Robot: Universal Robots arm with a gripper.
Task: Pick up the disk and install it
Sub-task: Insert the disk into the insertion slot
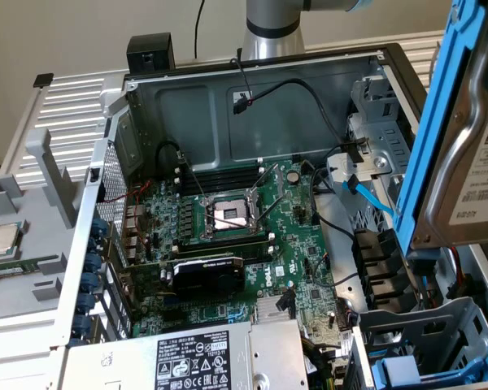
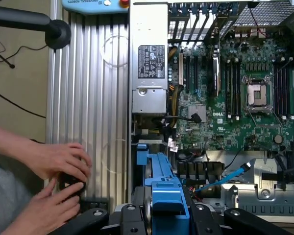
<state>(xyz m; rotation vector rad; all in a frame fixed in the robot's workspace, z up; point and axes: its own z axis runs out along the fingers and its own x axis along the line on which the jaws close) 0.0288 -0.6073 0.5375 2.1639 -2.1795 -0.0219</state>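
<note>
The disk [image 1: 465, 162], a silver-grey hard drive with a white label, hangs tilted in its blue carrier frame [image 1: 433, 122] above the open computer case's side on the exterior view's right. In the wrist view the blue carrier [image 2: 165, 193] sits between the black fingers [image 2: 130, 215] of my gripper [image 2: 169, 218], which is shut on it. The carrier hovers over the drive bay area [image 2: 257, 193] of the case, touching nothing below.
The open case holds a motherboard with a bare CPU socket [image 1: 228, 215], a graphics card [image 1: 207, 272] and a grey power-supply box [image 1: 195, 357]. A blue SATA cable [image 1: 372, 199] runs by the drive cage. A person's hands [image 2: 56, 169] rest on a black device beside the case.
</note>
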